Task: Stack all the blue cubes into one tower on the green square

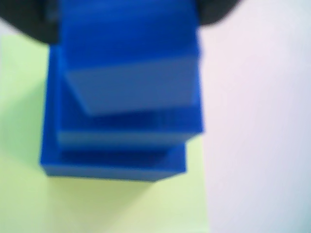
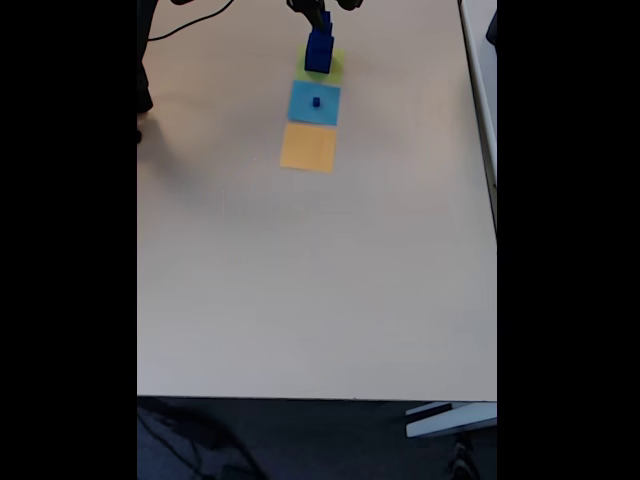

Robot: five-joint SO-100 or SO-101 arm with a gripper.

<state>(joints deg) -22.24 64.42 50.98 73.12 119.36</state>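
In the blurred wrist view a tower of three blue cubes stands on the green square [image 1: 29, 145]: the largest cube [image 1: 112, 167] at the bottom, a middle cube [image 1: 131, 127] on it, and a top cube [image 1: 131, 73] turned slightly askew. Dark fingers [image 1: 29, 19] press on both sides of the top cube, so my gripper [image 1: 129, 24] is shut on it. The fixed view shows the tower [image 2: 319, 50] on the green square [image 2: 334, 68] at the table's far end, with the gripper [image 2: 322, 10] right above. A tiny blue cube [image 2: 316, 102] sits apart on a light-blue square [image 2: 305, 95].
An orange flat square [image 2: 309, 147] lies in line with the light-blue one, nearer the camera. The beige table [image 2: 320, 280] stretches wide and bare toward the front edge. A dark cable and arm base [image 2: 145, 60] sit at the far left.
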